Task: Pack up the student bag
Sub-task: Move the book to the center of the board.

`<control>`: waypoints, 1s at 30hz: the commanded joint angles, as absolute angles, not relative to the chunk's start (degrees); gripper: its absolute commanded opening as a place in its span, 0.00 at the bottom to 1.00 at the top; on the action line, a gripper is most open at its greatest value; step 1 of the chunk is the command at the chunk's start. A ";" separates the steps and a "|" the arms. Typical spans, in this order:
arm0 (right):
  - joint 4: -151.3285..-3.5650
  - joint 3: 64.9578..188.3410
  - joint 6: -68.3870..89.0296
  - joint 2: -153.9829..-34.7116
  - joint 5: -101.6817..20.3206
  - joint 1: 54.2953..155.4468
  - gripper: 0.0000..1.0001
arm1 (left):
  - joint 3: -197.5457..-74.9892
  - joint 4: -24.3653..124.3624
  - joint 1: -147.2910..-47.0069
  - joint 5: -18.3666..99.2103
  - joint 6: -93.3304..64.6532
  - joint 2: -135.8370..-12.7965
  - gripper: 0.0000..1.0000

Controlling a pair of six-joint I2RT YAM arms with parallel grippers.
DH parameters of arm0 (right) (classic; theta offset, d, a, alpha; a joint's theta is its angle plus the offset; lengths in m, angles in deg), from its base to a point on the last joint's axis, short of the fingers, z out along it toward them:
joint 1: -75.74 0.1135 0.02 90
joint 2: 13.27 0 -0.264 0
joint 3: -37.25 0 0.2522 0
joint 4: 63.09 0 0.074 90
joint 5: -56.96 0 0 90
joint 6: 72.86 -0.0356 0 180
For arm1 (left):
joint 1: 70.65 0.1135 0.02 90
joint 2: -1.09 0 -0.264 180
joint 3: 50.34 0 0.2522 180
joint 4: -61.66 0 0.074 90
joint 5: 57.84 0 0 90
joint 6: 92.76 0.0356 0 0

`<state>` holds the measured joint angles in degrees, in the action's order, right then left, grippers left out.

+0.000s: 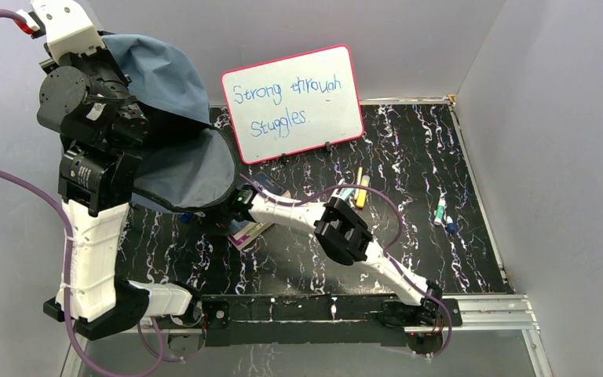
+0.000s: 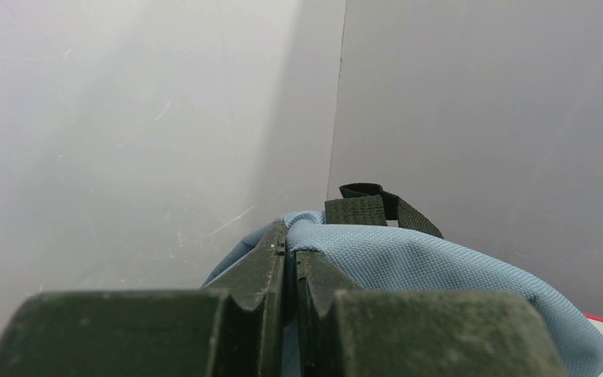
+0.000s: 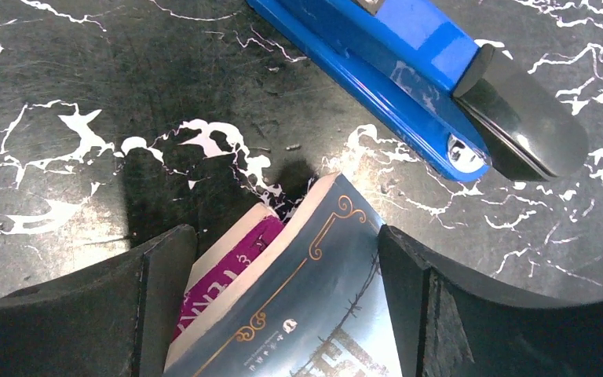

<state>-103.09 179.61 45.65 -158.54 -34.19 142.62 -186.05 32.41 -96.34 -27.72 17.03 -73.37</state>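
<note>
– At the far left of the worktop [image 1: 408,157], what holds the bag [image 1: 180,169] up, and to what end?

– It is held by the left end effector [image 2: 290,253], clenched on a fold of the grey-blue fabric just beside the black strap [image 2: 377,206]. The bag hangs raised from that pinch, and its lower part droops toward the worktop. The dark-edged opening appears to face the right arm. Judged purpose: to hold the mouth up so goods can be slid in.

– And the right end effector [image 3: 283,243]?

– It is spread wide, low over the worktop just outside that mouth, with two stacked books between its fingers. A grey-covered book [image 3: 314,314] lies over a purple book [image 3: 220,275]. Whether the fingers press the stack or merely flank it cannot be told. The books are not yet inside the bag.

– Anything nearby or obstructing?

– A blue stapler [image 3: 392,71] lies just beyond the books, apart from them. It may catch a corner if the stack is pushed straight on.
A pink-framed whiteboard [image 1: 294,102] leans at the back, its left edge near the bag.
Pens [image 1: 359,187] lie mid-worktop and markers [image 1: 441,212] well to the right, all unpacked.
The floppy fabric is the main risk: the mouth may fold shut against the books.
</note>
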 commanded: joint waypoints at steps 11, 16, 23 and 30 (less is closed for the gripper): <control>-108.62 156.57 35.03 -148.14 -24.15 136.55 0.80 | -184.86 32.89 -96.67 -23.45 11.84 -69.68 0.00; -104.64 145.53 33.22 -140.57 -24.00 134.43 0.81 | -184.36 29.22 -96.67 -21.59 8.69 -68.89 0.00; -101.93 132.57 34.40 -131.17 -22.73 133.00 0.83 | -187.94 21.70 -97.45 -16.92 4.17 -69.99 0.00; -100.35 122.42 33.22 -122.07 -22.00 131.65 0.84 | -193.20 11.14 -99.18 -10.29 -2.29 -71.93 0.00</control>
<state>-94.83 127.77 35.05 -125.73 -23.61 132.87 -188.87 12.78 -98.29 -16.20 3.35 -72.51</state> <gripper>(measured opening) 0.832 0.033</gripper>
